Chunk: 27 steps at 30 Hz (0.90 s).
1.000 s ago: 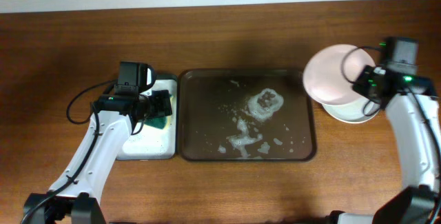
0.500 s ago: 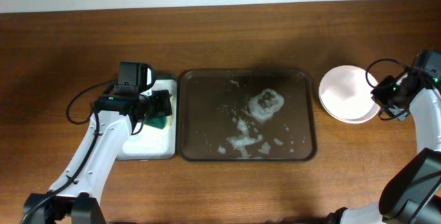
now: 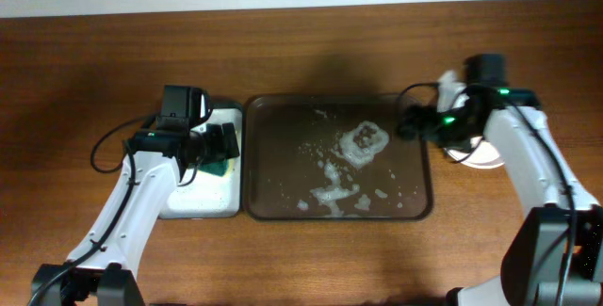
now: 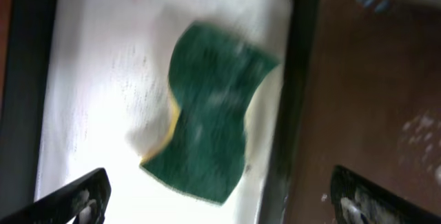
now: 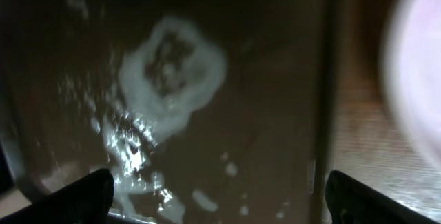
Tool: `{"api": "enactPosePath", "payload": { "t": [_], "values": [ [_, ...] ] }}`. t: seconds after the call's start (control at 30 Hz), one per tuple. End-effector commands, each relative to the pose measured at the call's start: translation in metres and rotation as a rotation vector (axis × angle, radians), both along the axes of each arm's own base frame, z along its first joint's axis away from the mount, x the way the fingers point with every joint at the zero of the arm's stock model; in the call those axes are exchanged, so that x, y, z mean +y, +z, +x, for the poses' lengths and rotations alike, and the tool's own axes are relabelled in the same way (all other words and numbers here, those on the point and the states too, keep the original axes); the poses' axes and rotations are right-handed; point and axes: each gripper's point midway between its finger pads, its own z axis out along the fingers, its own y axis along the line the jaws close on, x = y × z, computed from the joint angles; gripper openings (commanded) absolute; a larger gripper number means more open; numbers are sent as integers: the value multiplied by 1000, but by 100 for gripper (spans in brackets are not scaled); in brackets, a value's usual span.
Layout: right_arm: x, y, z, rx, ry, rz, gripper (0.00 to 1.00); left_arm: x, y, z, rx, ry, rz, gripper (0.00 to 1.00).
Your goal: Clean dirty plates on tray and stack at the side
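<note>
The dark brown tray [image 3: 283,155] lies mid-table with no plate on it, only white foam [image 3: 364,140] and scattered suds. The plates [image 3: 481,159] are stacked on the tabletop right of the tray, mostly hidden under my right arm; a pale pink plate [image 5: 422,79] shows at the right wrist view's edge. Open and empty, my right gripper [image 3: 407,123] [image 5: 220,207] hovers over the tray's right part [image 5: 275,114]. My left gripper [image 3: 226,144] [image 4: 220,210] is open just above the green sponge [image 4: 213,120], holding nothing.
A smaller black tray [image 3: 203,198] with a white inside and the green sponge [image 3: 219,167] sits left of the brown tray, its dark rim [image 4: 27,79] beside my left fingers. Bare wood-grain tabletop lies on all sides.
My right gripper opened, left the pink plate on the stack at the right, and swung left over the tray's right edge. My left gripper opened a little wider above the sponge.
</note>
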Motion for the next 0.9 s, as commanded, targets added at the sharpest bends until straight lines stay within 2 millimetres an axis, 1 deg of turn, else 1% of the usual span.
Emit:
{"api": "enactPosePath", "payload": {
  "t": [0.0,0.03,0.1,0.17,0.23,0.3,0.4,0.47,0.53,0.6,0.67,0.73,0.87],
  "values": [
    [9,-1,-15,50,69,-91,99,7,-3,-23,100,50,-64,99],
    [12,0,-20,65,77,-88,99,11,-5,-33,142,62,-71,100],
    [13,5,-32,90,85,-87,99,16,-4,-48,191,79,-68,99],
    [10,13,-40,93,83,-104,98,17,1,-62,217,73,-63,99],
    [5,21,-44,80,77,-132,99,18,9,-69,206,64,-60,99],
    [3,36,-51,20,71,-146,99,18,22,-76,153,55,-61,99],
    [0,53,-56,-84,59,-163,99,18,35,-85,71,38,-59,99],
    [-3,66,-64,-189,46,-173,99,18,45,-91,-22,25,-50,99],
    [-3,75,-71,-259,40,-172,99,17,53,-96,-119,15,-52,100],
    [-4,87,-86,-368,28,-173,99,14,61,-104,-237,0,-61,99],
    [-7,96,-98,-443,16,-184,99,13,66,-111,-315,-6,-68,100],
    [-11,108,-114,-533,-2,-197,99,14,70,-120,-385,-8,-72,99],
    [-11,128,-129,-638,-13,-194,99,15,82,-127,-460,-10,-77,99]
  ]
}}
